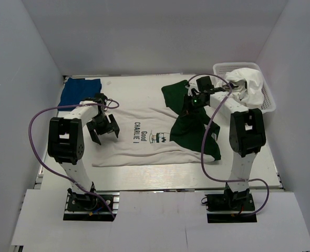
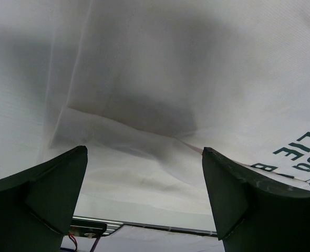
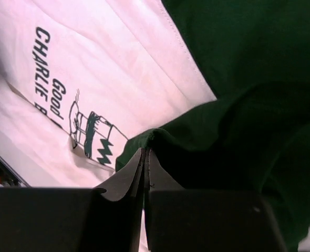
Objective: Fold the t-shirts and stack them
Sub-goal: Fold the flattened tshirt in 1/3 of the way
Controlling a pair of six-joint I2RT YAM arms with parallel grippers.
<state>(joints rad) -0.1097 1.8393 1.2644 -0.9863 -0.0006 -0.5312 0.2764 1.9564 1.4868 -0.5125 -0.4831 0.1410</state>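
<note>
Top external view gives the whole layout. The white tee (image 1: 139,149) lies spread over the middle of the table (image 1: 144,182), print up, with its dark green sleeve (image 1: 194,131) flopped across the body toward the right edge. The blue tee (image 1: 80,92) lies folded flat in the far left corner. A white basket (image 1: 269,100) holding white cloth (image 1: 248,84) stands at the far right corner. From up there the tips of the right claw (image 1: 189,105) are lost against dark fabric. The right wrist view shows them pressed to a thin slit, nipping a fold of the green sleeve beside the cartoon print (image 3: 86,134). The left wrist view shows the left claw (image 2: 144,157) spread wide over wrinkled white fabric near the tee's left side, gripping nothing.
</note>
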